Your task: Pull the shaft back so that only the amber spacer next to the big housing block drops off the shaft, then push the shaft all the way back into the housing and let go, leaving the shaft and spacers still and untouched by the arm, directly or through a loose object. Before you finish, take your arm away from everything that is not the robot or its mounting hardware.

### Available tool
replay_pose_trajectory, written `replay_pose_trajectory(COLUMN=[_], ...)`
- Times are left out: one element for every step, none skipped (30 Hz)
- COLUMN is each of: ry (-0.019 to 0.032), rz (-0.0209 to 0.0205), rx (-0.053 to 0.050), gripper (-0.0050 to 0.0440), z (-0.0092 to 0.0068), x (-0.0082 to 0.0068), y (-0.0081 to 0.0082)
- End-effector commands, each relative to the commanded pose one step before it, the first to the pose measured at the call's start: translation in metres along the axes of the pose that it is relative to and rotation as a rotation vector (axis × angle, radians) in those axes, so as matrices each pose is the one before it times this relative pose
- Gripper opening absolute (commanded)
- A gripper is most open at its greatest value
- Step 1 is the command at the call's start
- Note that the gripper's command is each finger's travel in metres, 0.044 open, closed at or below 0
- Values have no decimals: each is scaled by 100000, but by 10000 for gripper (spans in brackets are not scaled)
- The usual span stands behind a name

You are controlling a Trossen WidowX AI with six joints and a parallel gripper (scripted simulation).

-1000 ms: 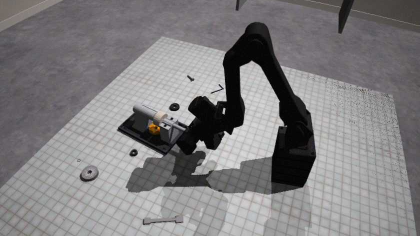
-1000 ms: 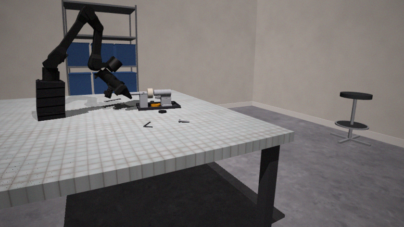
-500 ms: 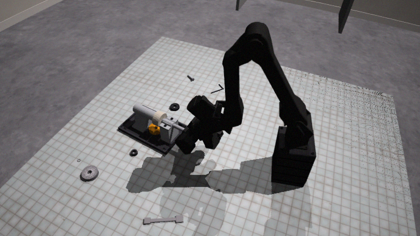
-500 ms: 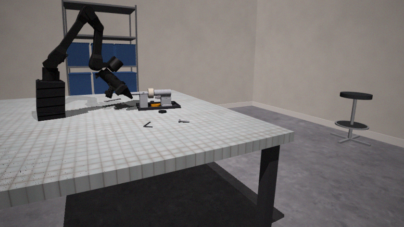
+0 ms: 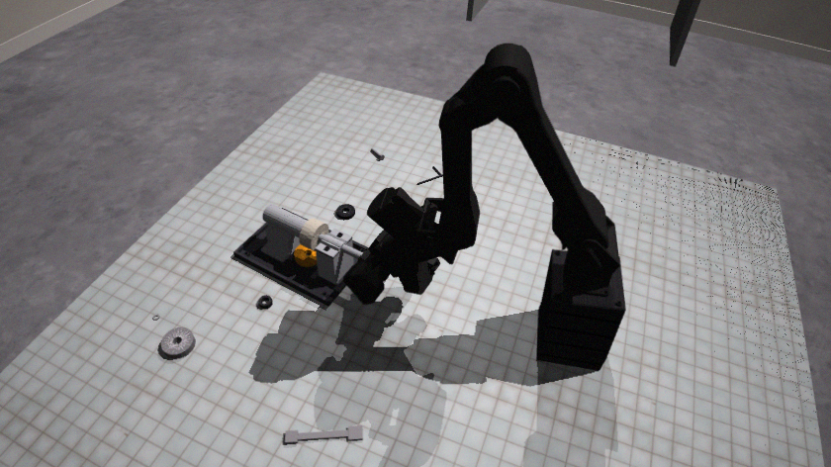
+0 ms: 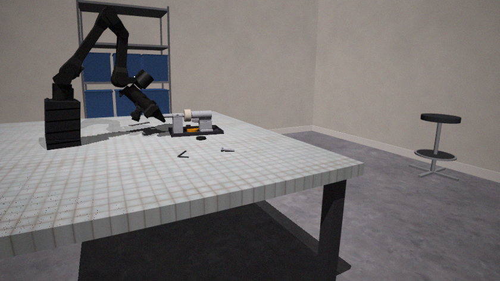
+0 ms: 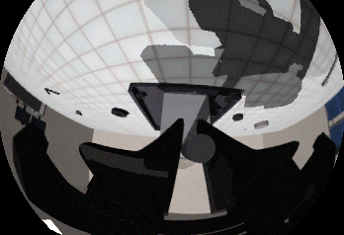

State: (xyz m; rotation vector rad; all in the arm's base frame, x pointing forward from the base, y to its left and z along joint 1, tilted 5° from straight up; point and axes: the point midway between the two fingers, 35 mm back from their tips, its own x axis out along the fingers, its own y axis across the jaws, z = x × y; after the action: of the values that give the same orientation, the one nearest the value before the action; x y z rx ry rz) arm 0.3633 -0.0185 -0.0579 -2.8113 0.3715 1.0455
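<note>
On the tiled surface (image 5: 551,412), a little at 9 o'clock from the middle in the top view, lies a dark base plate (image 5: 251,255) that carries the fixture. The big housing block (image 5: 279,241) stands at the 10 o'clock end of this plate, and a smaller grey support block (image 5: 335,260) stands at the 4 o'clock end. The grey shaft (image 5: 335,244) runs between them and comes out of the support block toward the arm. A cream spacer (image 5: 315,232) sits on the shaft just beside the cylinder of the housing, and the amber spacer (image 5: 305,254) lies lower, down on the plate between the two blocks and off the line of the shaft. The black gripper (image 5: 357,280) is at the 4 o'clock end of the shaft, and its fingers are clamped on the shaft end; in the exterior view the gripper (image 6: 159,117) points down at a slant and meets the shaft (image 6: 168,115) there. In the wrist view the round shaft end (image 7: 199,146) shows between the dark fingers. Around the fixture, loose parts lie apart from it: a black ring (image 5: 345,211) at 1 o'clock, a small black ring (image 5: 264,301) at 7 o'clock, a grey toothed disc (image 5: 177,342) farther at 7 o'clock, a screw (image 5: 377,155) and a bent hex key (image 5: 430,176) at 1 o'clock, and a flat grey bar (image 5: 323,434) near the front edge.
</note>
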Motion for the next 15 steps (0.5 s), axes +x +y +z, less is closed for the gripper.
replay_pose_trajectory(ry=[965, 0, 0, 0, 0, 0, 0, 0, 0, 0, 0, 0, 0, 0, 0], rz=[131, 0, 0, 0, 0, 0, 0, 0, 0, 0, 0, 0, 0, 0, 0], rx=[107, 0, 0, 0, 0, 0, 0, 0, 0, 0, 0, 0, 0, 0, 0], gripper=[0, 0, 0, 0, 0, 0, 0, 0, 0, 0, 0, 0, 0, 0, 0], z=[-414, -27, -27, -27, -27, -27, -27, -27, -27, -27, -27, -27, -28, -31, -30], x=[178, 25, 25, 25, 25, 25, 25, 25, 25, 25, 25, 25, 24, 21, 23], y=[-6, 0, 0, 0, 0, 0, 0, 0, 0, 0, 0, 0, 0, 0, 0])
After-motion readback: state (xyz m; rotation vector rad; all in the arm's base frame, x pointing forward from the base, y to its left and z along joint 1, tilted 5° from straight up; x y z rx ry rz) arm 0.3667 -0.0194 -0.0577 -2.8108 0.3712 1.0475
